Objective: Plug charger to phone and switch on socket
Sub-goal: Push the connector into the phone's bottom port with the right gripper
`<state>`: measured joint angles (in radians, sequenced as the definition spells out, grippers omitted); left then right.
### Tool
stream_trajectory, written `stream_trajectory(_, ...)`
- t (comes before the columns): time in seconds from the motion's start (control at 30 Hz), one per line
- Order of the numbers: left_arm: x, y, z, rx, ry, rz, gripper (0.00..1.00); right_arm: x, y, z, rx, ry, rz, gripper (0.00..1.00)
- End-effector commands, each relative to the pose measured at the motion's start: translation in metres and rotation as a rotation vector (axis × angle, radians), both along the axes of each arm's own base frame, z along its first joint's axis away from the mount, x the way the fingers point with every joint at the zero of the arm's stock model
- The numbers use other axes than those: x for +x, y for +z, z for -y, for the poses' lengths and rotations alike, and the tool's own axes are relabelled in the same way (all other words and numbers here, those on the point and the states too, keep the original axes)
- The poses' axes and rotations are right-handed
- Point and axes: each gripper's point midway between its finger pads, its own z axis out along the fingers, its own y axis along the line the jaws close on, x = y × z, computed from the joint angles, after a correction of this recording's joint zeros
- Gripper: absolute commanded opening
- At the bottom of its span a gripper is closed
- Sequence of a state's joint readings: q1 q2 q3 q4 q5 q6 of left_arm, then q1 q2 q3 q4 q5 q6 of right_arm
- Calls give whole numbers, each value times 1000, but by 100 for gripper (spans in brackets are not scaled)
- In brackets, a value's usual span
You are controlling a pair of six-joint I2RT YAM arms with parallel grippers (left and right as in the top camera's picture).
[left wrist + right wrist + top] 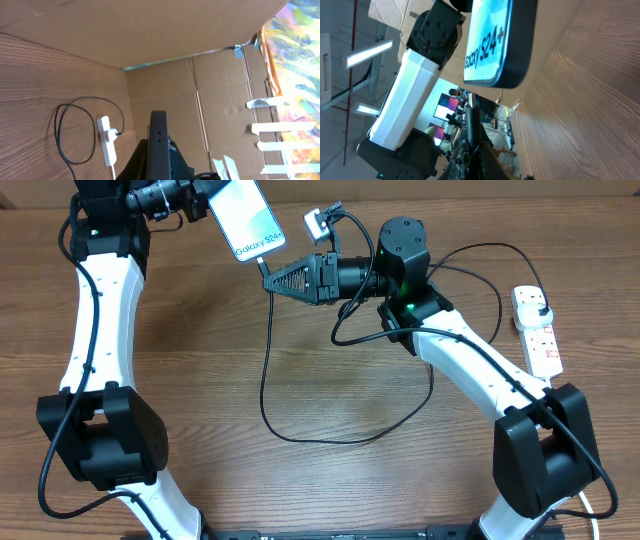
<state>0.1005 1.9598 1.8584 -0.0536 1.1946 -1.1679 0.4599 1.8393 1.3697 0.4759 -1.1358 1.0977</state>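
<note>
My left gripper (207,207) is shut on the phone (246,218) and holds it above the table's far edge, its light-blue screen facing up. In the left wrist view the phone (159,142) is a dark edge-on slab between my fingers (159,167). My right gripper (272,279) is shut on the connector end of the black charger (266,370), with its tip right at the phone's bottom edge. In the right wrist view the connector (470,112) stands just under the phone (492,40). I cannot tell whether they touch. The charger's plug sits in the white socket strip (537,332).
The charger cable loops across the middle of the table (330,440) and up to the strip at the right edge. The strip (106,142) and cable (59,135) also show in the left wrist view. Cardboard walls (225,90) stand behind the table.
</note>
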Motion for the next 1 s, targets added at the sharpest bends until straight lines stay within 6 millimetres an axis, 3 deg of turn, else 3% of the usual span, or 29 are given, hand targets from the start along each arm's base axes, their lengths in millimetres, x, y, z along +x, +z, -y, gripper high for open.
stream_trajectory(0.0,-1,7,-2,12,-1,40,4,-2,17,3,15,-13,53,4)
stream_trajectory(0.97,-10,8,2,12,-63,61,4,6,15,6,10,-48,45,4)
